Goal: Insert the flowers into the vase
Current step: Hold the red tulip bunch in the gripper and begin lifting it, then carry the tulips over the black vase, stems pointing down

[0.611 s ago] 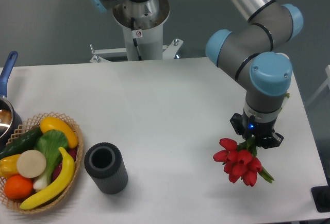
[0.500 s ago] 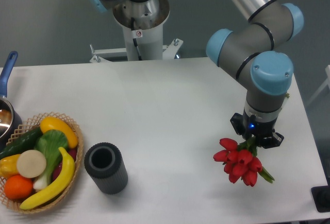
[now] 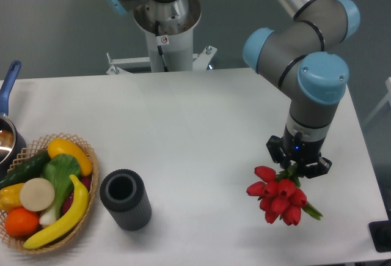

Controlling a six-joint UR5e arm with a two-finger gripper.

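The flowers (image 3: 276, 197) are a bunch of red tulip buds with green stems, at the right side of the table near its front edge. My gripper (image 3: 297, 167) points down right above them and is shut on the stems, with the buds spreading out below and to its left. The fingertips are mostly hidden by the wrist and the leaves. The vase (image 3: 125, 199), a dark ribbed cylinder with its mouth facing up, stands upright at the front left, far to the left of the gripper.
A wicker basket (image 3: 87, 183) of fruit and vegetables sits just left of the vase. A pot with a blue handle (image 3: 8, 82) is at the left edge. The robot base (image 3: 166, 21) stands behind the table. A black object (image 3: 381, 236) is at the front right corner.
The gripper and the flowers have shifted a little to the left together. The vase and basket have not moved.
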